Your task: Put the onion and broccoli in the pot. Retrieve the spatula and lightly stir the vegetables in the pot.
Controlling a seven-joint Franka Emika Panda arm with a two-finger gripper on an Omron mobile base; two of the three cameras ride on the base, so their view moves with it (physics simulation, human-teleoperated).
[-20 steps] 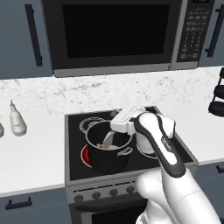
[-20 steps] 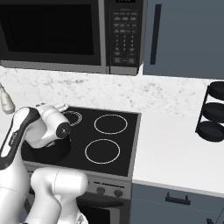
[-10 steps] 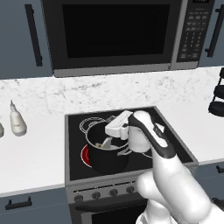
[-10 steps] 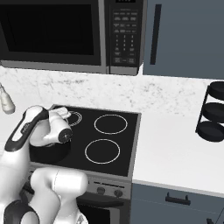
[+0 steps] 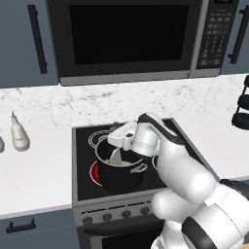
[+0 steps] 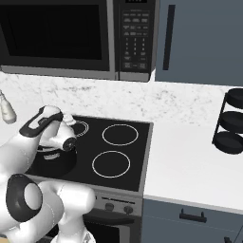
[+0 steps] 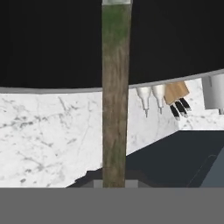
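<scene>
Claw [image 5: 118,151] is hanging over the pot's mouth, hand tilted downward, and is gripping the spatula [image 5: 115,156], whose pale blade is reaching down inside. Pot [image 5: 119,173] is sitting on the front left burner of the black stove [image 5: 85,187], which is glowing red beside it. Hand view: a brownish-green handle [image 7: 115,96] is running straight up the middle. White bottle [image 5: 19,137] is standing on the marble surface [image 5: 34,177], well left.
</scene>
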